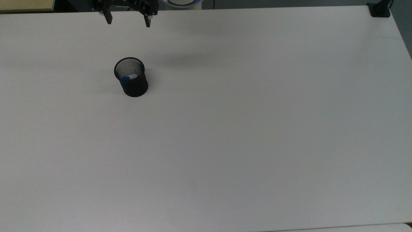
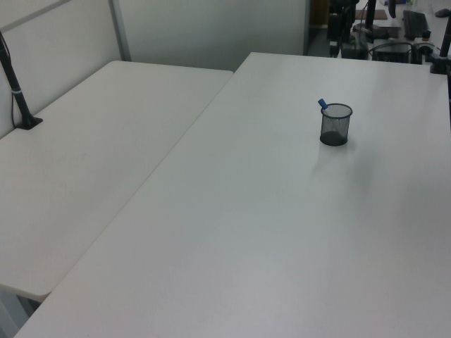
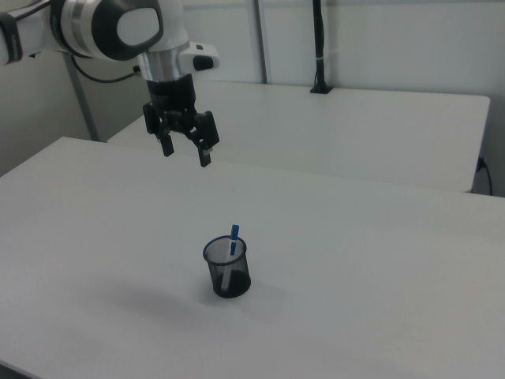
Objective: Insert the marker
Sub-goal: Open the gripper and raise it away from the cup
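The marker (image 1: 129, 77) (image 3: 232, 246) (image 2: 322, 104) stands leaning inside the black mesh cup (image 1: 134, 85) (image 3: 227, 272) (image 2: 335, 127), its blue end poking just above the rim. My gripper (image 1: 128, 22) (image 3: 186, 154) hangs open and empty well above the table, beyond the cup toward the top view's upper edge. Nothing is between its fingers. In the right view it sits up and to the left of the cup.
The white table (image 1: 244, 129) carries the cup. A black clamp mount (image 1: 379, 9) sits at its far right corner in the top view. A second white table (image 2: 84, 155) adjoins it on the left view's left, with a black post (image 2: 17, 95).
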Available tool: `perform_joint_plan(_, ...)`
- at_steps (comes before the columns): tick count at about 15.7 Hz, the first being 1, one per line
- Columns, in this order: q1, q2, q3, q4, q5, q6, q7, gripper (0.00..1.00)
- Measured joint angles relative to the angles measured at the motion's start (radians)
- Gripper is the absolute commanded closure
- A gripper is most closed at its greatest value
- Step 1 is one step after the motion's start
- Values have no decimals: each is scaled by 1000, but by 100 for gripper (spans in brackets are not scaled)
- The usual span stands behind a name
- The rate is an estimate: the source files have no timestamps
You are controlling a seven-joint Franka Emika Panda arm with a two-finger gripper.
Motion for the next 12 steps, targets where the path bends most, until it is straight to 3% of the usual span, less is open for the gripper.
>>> perform_joint_plan(12, -34, -6, -19, 10, 0, 14, 21, 0)
